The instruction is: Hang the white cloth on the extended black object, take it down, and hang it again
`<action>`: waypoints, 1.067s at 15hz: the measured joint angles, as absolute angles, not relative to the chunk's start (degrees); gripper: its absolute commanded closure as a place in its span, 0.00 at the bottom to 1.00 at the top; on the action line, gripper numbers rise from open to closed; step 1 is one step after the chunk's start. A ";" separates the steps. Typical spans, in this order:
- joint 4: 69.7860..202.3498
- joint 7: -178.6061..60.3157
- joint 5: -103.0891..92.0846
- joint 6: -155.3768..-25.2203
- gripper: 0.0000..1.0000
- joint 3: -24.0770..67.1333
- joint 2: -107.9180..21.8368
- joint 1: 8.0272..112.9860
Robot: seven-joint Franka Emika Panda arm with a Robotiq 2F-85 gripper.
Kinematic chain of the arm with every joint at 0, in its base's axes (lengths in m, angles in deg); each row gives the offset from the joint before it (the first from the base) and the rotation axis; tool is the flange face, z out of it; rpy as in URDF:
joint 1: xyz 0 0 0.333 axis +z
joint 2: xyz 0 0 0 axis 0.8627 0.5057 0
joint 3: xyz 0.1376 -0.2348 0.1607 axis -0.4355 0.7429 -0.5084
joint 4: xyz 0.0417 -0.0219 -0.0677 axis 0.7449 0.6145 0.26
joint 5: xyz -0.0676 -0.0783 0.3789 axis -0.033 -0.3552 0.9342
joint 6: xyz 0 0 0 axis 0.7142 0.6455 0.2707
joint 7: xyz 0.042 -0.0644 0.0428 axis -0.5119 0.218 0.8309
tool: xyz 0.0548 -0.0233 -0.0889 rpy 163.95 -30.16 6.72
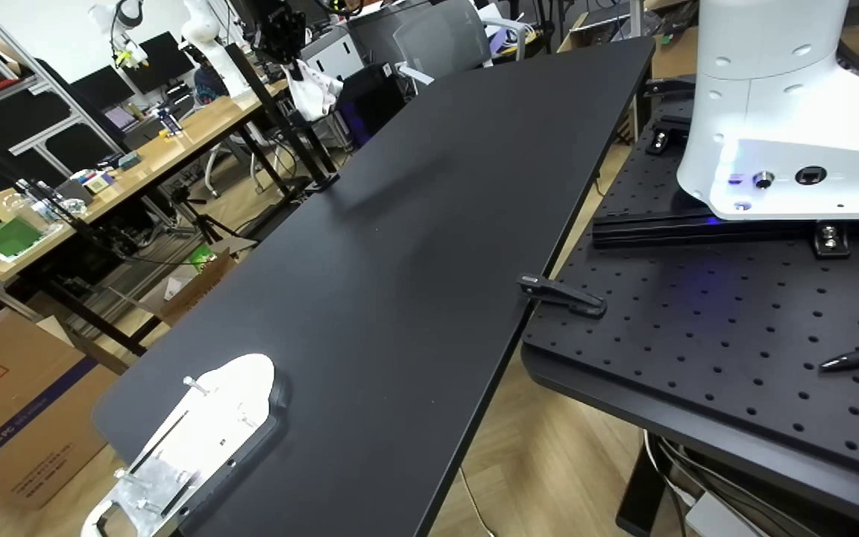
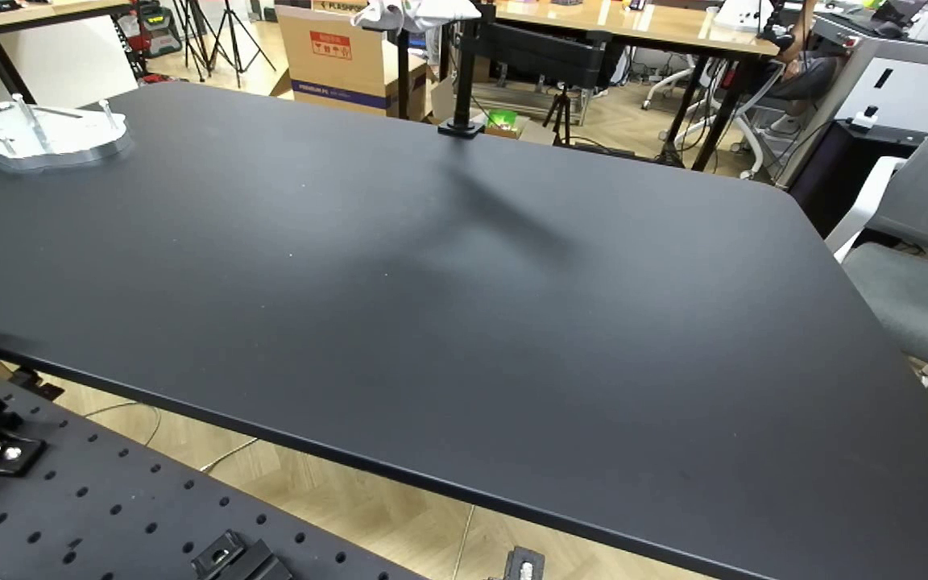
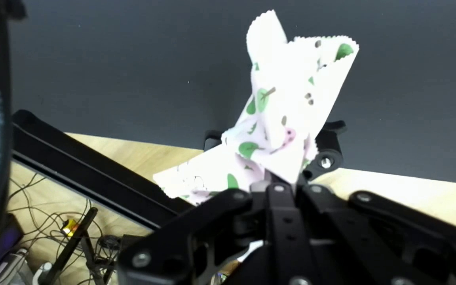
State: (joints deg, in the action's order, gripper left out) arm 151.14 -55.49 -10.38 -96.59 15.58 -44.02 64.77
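Soft white cloth with green leaves (image 3: 279, 83) pinched in black jointed gripper (image 3: 279, 183), near long black bar (image 3: 89, 170); can't tell if touching. Looks light, floppy; best held near middle.

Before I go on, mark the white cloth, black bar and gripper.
White cloth (image 3: 291, 91): wrist view, on its patterned middle.
Black bar (image 3: 89, 170): wrist view, midway along its visible length.
Gripper (image 3: 281, 183): wrist view, midway between its fingertips.
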 measured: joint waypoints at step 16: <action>139.73 -55.73 -14.90 -97.85 0.99 15.58 -38.61 68.31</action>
